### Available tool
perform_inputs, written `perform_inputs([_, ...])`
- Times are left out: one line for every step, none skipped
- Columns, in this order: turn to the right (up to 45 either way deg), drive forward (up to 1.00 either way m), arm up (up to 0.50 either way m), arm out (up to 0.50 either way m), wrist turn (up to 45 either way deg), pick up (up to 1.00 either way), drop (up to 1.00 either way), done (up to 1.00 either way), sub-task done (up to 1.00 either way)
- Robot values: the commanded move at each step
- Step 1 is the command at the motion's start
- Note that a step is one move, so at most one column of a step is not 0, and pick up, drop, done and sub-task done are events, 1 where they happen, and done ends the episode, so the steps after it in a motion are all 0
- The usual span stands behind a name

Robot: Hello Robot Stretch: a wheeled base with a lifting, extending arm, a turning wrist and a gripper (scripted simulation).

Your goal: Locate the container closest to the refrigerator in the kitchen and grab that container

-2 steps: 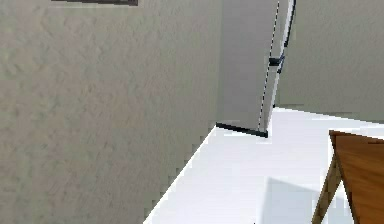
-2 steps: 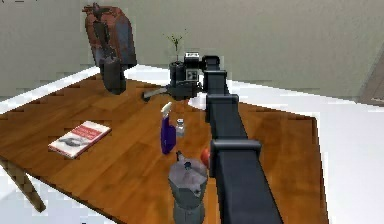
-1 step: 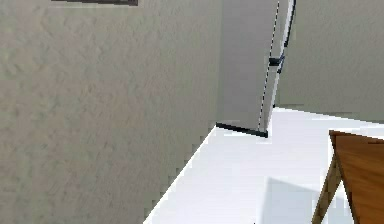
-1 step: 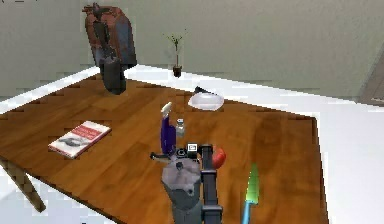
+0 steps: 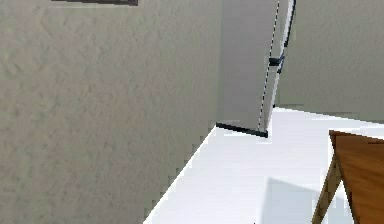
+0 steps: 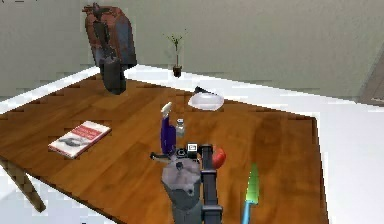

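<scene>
Gripper [image 6: 160, 156], lower centre of arm side view, at blue spray bottle [image 6: 166, 126] on wooden table [image 6: 285, 140]; held load cannot be determined. Book [image 6: 80, 138] at left: cover print illegible.

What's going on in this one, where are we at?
The Stretch's arm reaches over a wooden table. Its gripper sits at a blue spray bottle, with a small grey bottle beside it; whether it holds anything cannot be told. A book, a white dish and a potted plant also stand on the table. Ahead, the grey refrigerator stands against the wall.
</scene>
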Motion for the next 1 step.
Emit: perform_inputs([0.0, 0.00, 0.10, 0.00, 0.0, 0.00, 0.00, 0.00, 0.00])
